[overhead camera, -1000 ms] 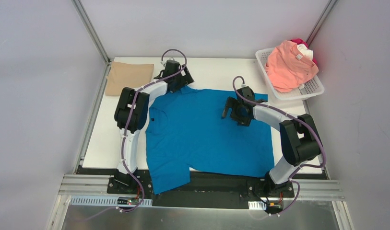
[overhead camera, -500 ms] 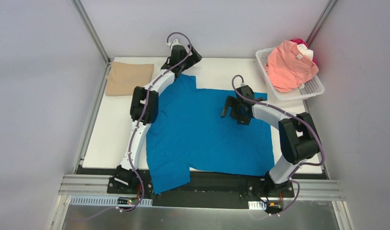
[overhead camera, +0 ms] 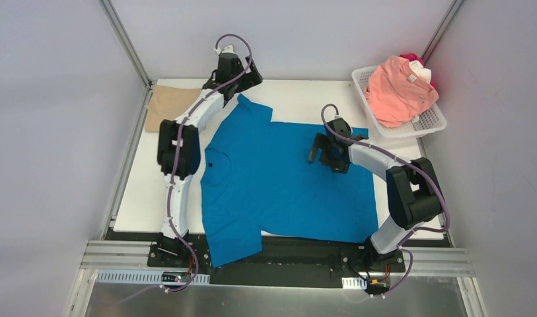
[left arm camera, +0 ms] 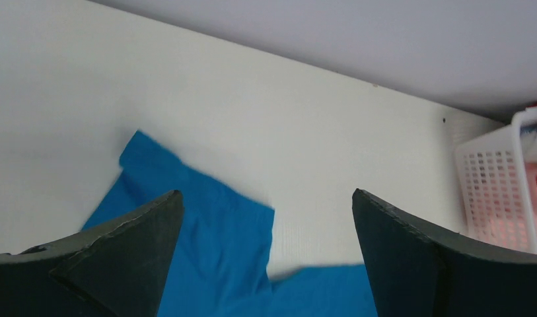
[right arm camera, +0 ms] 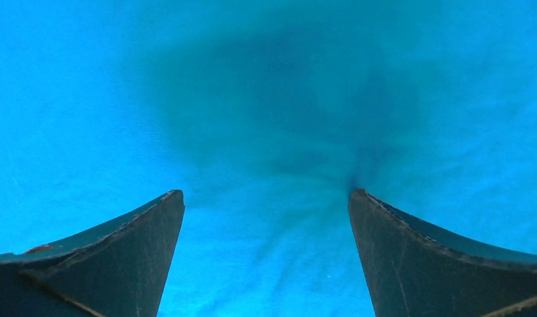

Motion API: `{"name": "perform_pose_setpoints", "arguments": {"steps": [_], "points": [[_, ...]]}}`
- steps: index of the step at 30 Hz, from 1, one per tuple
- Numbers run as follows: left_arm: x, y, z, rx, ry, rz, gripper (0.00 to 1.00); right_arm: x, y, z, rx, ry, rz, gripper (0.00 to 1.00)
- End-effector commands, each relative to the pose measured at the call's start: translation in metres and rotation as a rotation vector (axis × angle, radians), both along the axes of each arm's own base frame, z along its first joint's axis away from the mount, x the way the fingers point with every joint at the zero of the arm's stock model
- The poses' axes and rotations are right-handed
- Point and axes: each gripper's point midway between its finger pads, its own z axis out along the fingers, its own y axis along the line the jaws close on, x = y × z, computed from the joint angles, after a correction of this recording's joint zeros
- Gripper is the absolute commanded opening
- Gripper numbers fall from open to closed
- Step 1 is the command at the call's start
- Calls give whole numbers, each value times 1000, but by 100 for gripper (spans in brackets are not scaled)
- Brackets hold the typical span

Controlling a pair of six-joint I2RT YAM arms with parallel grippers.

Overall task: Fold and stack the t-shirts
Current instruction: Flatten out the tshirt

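- Bright blue cloth t-shirt [overhead camera: 285,178]: spread open on white table [overhead camera: 305,99].
- Left gripper [left arm camera: 266,192]: jaws fully apart, empty, above far sleeve.
- Right gripper [right arm camera: 266,191]: jaws fully apart, holding nothing, over shirt body.

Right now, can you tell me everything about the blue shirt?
The blue t-shirt is soft, bright cloth spread nearly flat on the white table. One sleeve points to the far edge; the other reaches past the near edge. The open right gripper is low over its middle, where the cloth puckers.
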Motion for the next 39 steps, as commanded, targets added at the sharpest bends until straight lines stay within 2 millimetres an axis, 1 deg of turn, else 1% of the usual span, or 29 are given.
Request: {"name": "perform_pose_setpoints", "arguments": {"steps": [1,2,3,4,7,9,12,14,15,16,18,21,25,26,31,32,34,35,38,39], "points": [[-71,25,85,72,-69,-21,99,6,-26,40,-89,-85,-97,100],[-91,31,73,69,-22,-12,99,7,-30,46,-100,-101,-121,100],[-110,31,65,56,10,-32,99,8,-34,50,-104,-114,-140,100],[-127,30,50,46,56,-50,99,10,-38,53,-103,-122,-161,100],[-169,22,15,19,161,-124,99,15,-52,53,-106,-109,-209,100],[-185,21,-8,21,232,-146,99,21,-62,51,-125,-100,-237,100],[-191,25,-38,52,321,-129,99,37,-73,46,-141,-88,-271,100],[-190,26,-55,83,377,-135,99,49,-78,41,-151,-68,-279,100],[-190,26,-63,95,406,-139,99,52,-80,33,-161,-44,-281,100],[-189,27,-70,107,426,-138,99,57,-81,31,-166,-34,-281,100],[-181,30,-79,137,440,-121,99,66,-82,25,-177,-26,-267,100],[-171,43,-94,179,490,-74,99,77,-82,13,-187,4,-258,100],[-156,58,-116,167,555,-26,99,92,-82,1,-185,31,-254,100],[-153,62,-125,166,577,-18,99,95,-82,-1,-181,35,-253,100],[-130,82,-139,148,600,30,99,115,-82,-11,-167,59,-244,100],[-125,84,-140,134,603,35,99,119,-81,-16,-164,69,-241,100],[-117,86,-144,114,608,37,99,127,-79,-19,-147,77,-232,100],[-111,87,-142,106,599,44,99,132,-79,-21,-143,82,-232,100],[-96,87,-142,93,585,45,99,146,-78,-21,-135,82,-231,100],[-91,86,-143,91,580,43,99,153,-77,-17,-129,73,-229,100]]}}
